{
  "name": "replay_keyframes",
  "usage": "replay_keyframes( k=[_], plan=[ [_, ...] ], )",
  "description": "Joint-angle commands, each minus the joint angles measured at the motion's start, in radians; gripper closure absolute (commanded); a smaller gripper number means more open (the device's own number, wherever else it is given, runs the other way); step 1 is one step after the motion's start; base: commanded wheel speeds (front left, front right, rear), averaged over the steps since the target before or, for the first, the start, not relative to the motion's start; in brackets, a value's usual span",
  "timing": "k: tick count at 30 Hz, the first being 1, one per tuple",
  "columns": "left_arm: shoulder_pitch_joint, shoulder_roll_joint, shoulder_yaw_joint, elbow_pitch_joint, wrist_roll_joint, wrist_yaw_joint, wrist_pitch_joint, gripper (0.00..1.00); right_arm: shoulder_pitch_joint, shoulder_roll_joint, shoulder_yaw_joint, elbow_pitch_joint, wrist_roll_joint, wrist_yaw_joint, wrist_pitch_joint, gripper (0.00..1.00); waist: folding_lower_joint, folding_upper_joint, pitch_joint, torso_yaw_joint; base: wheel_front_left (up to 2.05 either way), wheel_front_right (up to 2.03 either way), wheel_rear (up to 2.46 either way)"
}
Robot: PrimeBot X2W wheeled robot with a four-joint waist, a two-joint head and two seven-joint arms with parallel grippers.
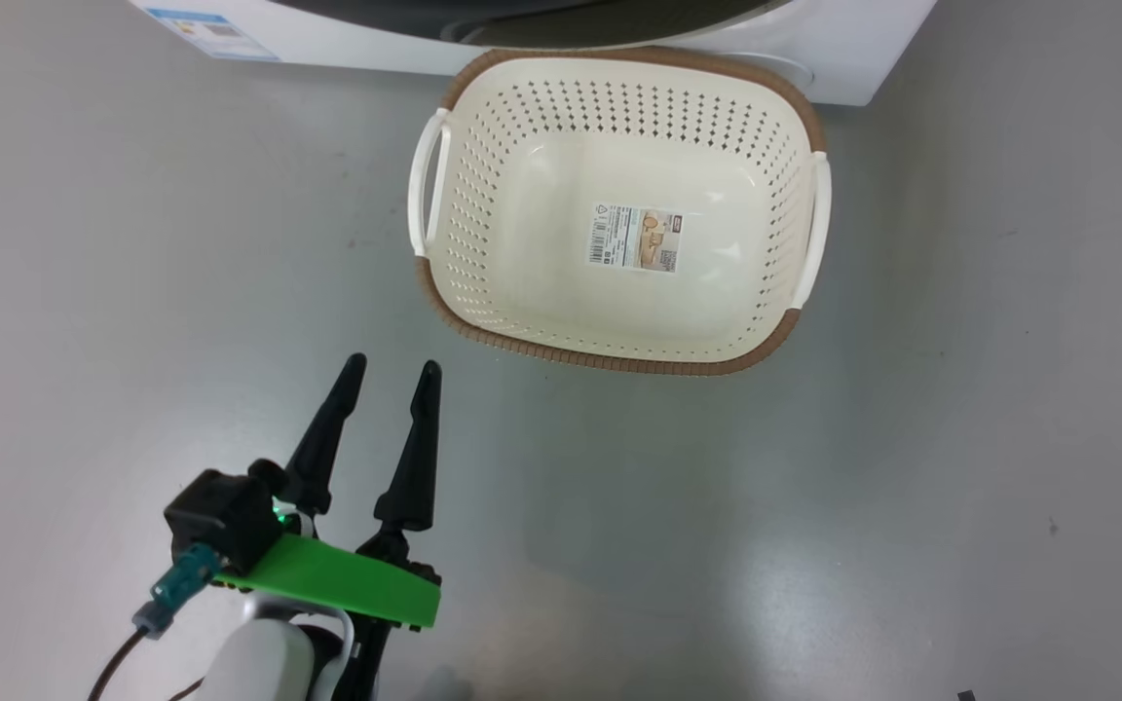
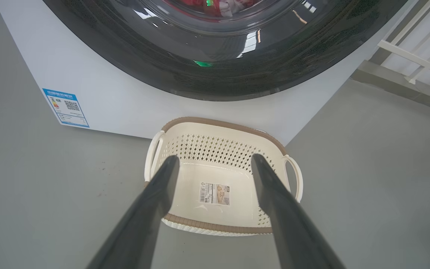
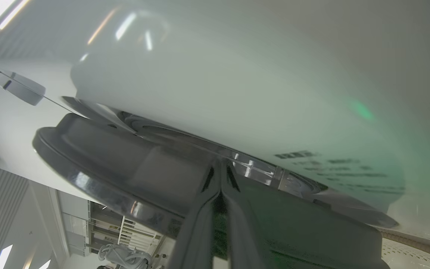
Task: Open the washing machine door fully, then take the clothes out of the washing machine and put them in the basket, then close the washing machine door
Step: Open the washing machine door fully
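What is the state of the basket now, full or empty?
Empty. The basket shows its bare bottom and sticker in full; nothing lies inside.

The basket [image 1: 610, 362] sits on the grey floor [image 1: 912, 487], its far rim against the white base of the washing machine [image 1: 376, 44]. A sticker [image 1: 635, 237] shows on its bottom. At lower left, the left claw [image 1: 393, 365] hangs with fingers parted, near the basket but apart from it.
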State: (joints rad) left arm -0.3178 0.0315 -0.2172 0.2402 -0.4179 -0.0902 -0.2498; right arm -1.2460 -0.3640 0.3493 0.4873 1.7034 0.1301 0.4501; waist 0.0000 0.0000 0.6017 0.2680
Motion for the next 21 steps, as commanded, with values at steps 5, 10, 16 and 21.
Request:
replay_keyframes(
  k=[5,10,16,21],
  plan=[
    [-0.002,0.019,0.025,-0.019,-0.021,-0.008,-0.012,0.0,-0.03,0.041,0.021,0.004,-0.02,0.001,0.042,1.0,0.0,0.0,0.007,0.012,0.0,0.0,0.0],
    [0.003,0.019,0.022,-0.013,-0.025,-0.006,-0.012,0.0,0.004,0.042,0.035,-0.008,-0.037,0.001,0.075,1.0,0.0,0.0,-0.024,0.016,0.0,0.0,0.0],
    [0.019,0.019,0.022,-0.011,-0.016,-0.004,-0.012,0.0,0.07,0.044,0.046,-0.03,-0.052,0.001,0.095,1.0,0.0,0.0,-0.072,0.012,0.0,0.0,0.0],
    [0.037,0.019,0.025,-0.006,-0.006,-0.003,-0.012,0.0,0.133,0.063,0.042,-0.057,-0.04,0.001,0.11,1.0,0.0,0.0,-0.114,0.007,0.0,0.0,0.0]
  ],
)
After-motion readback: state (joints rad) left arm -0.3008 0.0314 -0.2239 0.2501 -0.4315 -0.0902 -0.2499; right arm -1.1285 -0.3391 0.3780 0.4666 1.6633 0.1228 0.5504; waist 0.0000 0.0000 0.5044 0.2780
